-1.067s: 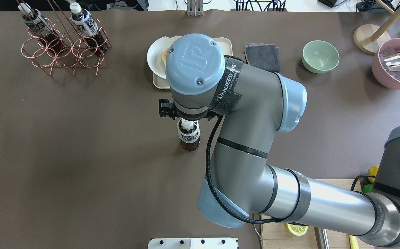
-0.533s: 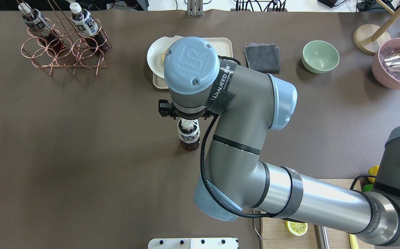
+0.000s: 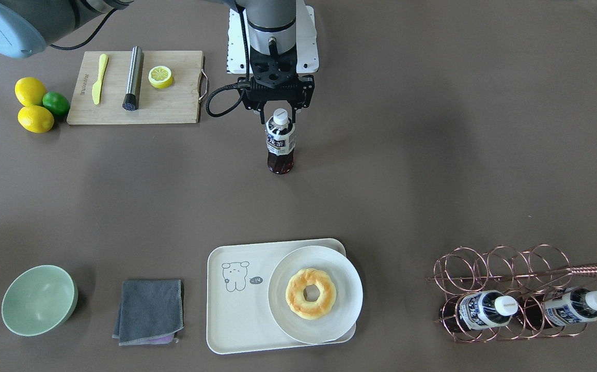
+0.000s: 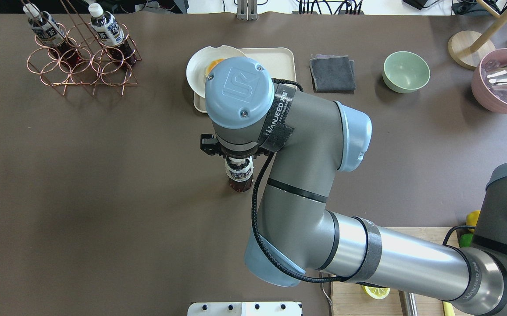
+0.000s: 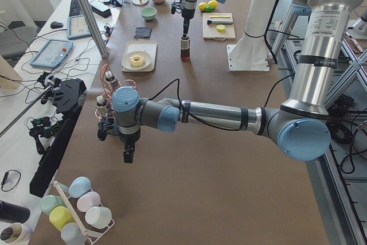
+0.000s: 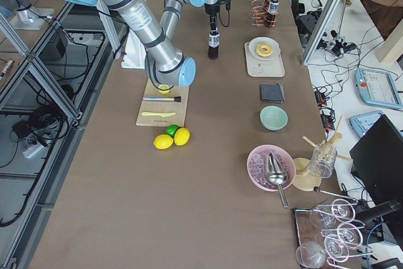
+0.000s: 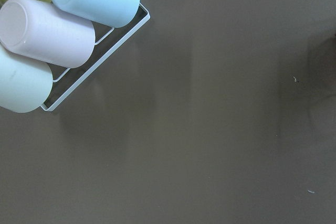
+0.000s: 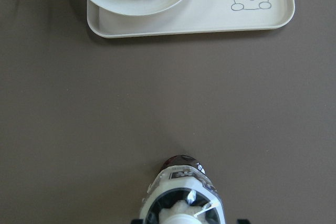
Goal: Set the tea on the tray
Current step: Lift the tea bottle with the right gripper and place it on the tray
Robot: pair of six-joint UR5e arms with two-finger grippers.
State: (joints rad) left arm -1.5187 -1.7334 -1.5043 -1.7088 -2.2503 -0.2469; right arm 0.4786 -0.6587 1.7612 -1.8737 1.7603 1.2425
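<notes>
A tea bottle [image 3: 280, 142] with a white cap stands upright on the brown table, well short of the tray; it also shows in the overhead view [image 4: 239, 175] and the right wrist view [image 8: 181, 187]. My right gripper [image 3: 280, 117] hangs straight above it, closing, with a finger on each side of the cap and not touching it. The cream tray [image 3: 236, 315] [image 4: 275, 57] [image 8: 210, 17] lies across the table and holds a white plate [image 3: 283, 315] with a doughnut [image 3: 310, 293]. My left gripper [image 5: 128, 156] shows only in the left side view; I cannot tell its state.
Two more tea bottles [image 3: 484, 309] [image 3: 577, 305] lie in a copper wire rack [image 3: 500, 263]. A grey cloth [image 3: 148, 310] and green bowl [image 3: 37, 299] sit beside the tray. A wooden cutting board [image 3: 174, 106], lemons [image 3: 32, 106] and a pink bowl [image 4: 488, 98] stand on my right side.
My right arm has drawn back towards me and lowered, so the wrist now covers the bottle's cap in the overhead view. The bottle has not moved.
</notes>
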